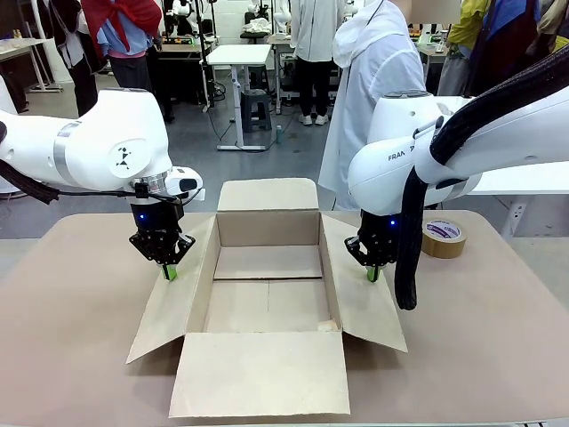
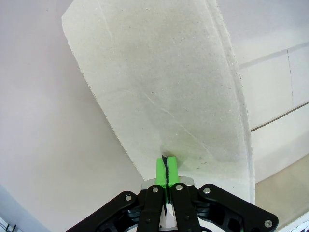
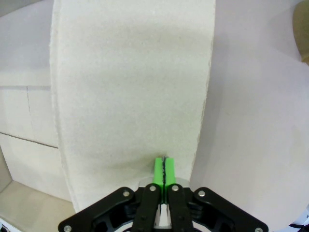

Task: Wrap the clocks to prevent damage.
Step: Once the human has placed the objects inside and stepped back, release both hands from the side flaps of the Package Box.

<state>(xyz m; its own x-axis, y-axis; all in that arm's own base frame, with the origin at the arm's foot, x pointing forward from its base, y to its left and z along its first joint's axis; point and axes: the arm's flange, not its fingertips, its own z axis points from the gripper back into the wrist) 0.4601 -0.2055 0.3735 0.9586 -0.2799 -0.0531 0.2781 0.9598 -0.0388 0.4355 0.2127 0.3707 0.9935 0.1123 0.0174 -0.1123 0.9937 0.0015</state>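
Both our black, green-padded grippers are clenched on nothing: the left gripper [image 1: 169, 270] points down onto the left flap [image 1: 173, 311] of the open brown cardboard carton [image 1: 267, 229], the right gripper [image 1: 372, 274] onto the right flap [image 1: 366, 313].

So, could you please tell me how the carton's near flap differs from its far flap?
The near flap slopes outward from the top of the near wall, while the far flap rises behind the opening. The near flap stretches toward the table's near edge, whereas the far flap sits above the far wall of the carton. Both are plain brown cardboard, opened outward, with nothing resting on them.
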